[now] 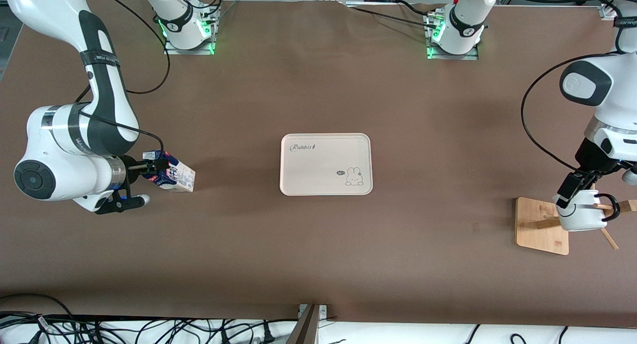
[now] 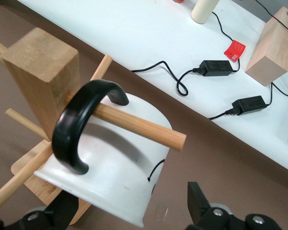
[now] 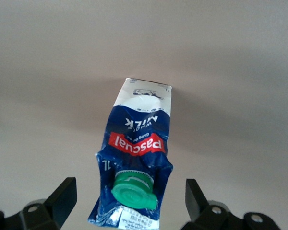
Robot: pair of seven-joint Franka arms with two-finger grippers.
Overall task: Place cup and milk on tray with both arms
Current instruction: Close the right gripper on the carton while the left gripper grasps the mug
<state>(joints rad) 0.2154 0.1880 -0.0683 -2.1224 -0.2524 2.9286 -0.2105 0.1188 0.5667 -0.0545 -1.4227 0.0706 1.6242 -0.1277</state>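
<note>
Right tool spread around milk, standing upright near desk edge at right arm's end: centre, then pinch below green cap.

Left tool spread around cup (handle hooked on peg of wooden rack, desk edge at left arm's end): slide cup off along peg.

Tray mid-desk, bare.

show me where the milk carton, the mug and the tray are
milk carton (image 3: pixel 137 143), right wrist view, on its red label.
mug (image 2: pixel 120 158), left wrist view, on its white side.
tray (image 1: pixel 318 160), front view, on its bare middle.
</note>
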